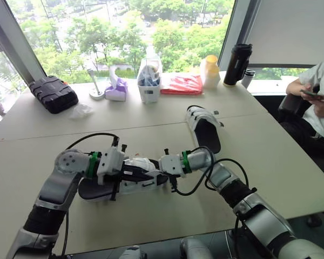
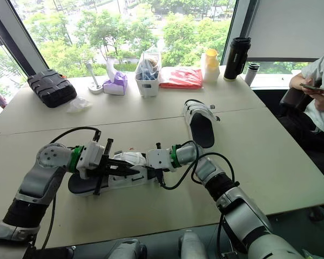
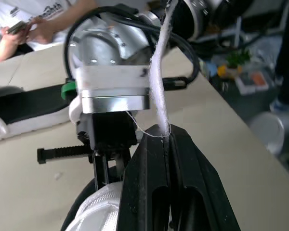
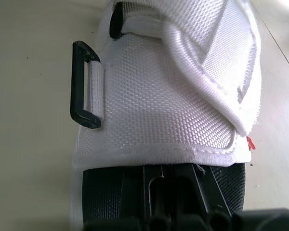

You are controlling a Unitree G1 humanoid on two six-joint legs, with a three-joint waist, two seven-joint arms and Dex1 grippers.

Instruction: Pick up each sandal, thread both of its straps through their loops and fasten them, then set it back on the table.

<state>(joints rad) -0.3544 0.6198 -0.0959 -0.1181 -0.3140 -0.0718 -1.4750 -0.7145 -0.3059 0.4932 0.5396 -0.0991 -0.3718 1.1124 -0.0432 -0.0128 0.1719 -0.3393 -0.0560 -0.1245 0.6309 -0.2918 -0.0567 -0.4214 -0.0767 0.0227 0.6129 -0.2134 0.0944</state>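
The job looks like it is only partly done. The near sandal (image 1: pixel 105 190) is in front of the robot, low over the desk (image 1: pixel 167 218), with both tools at it. I cannot tell if it is lifted or is lying flat. The left tool (image 3: pixel 167 144) is closed tight on a thin white strap (image 3: pixel 159 86), and the strap runs up from its tips. The right tool (image 4: pixel 173 178) is right at the edge of the same sandal, by the black sole and the white cloth top. This tool is closed. On the side of the white top, one black loop (image 4: pixel 84 84) is bare, with no strap in it. So I think this strap must go through a loop and then be stuck down. The other sandal (image 1: pixel 204 127) lies on the desk farther back, well apart from both tools, and nobody is touching it. I cannot tell if its straps are done up. It may need its turn too.
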